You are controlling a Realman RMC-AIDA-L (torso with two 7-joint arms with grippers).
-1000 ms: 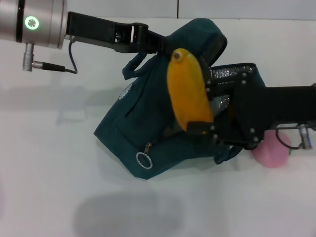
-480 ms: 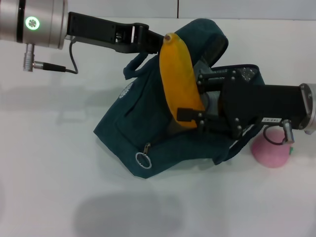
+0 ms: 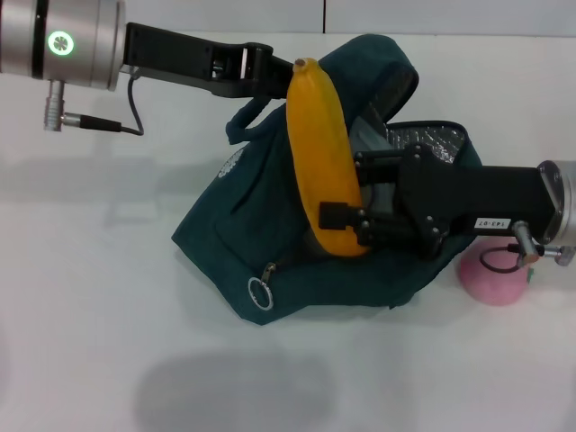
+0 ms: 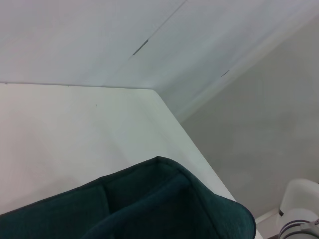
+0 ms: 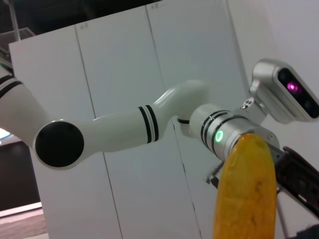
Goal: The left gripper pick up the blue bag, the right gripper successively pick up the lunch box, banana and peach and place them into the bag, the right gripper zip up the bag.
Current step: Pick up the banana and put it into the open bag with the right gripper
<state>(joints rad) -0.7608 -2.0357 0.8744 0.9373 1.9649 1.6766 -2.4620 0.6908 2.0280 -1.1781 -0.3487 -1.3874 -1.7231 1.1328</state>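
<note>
Right end effector grips banana low, over blue bag mouth; peach waits on table. Next: lower, release inside. Left end effector clamps the bag's far rim.

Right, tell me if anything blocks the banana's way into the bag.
Nothing visible does. The right gripper holds the banana above the blue bag, whose opening the left gripper holds up; the peach sits beside it.

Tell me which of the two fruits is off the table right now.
The banana: the right gripper holds it above the blue bag. The peach sits on the table beside the bag.
</note>
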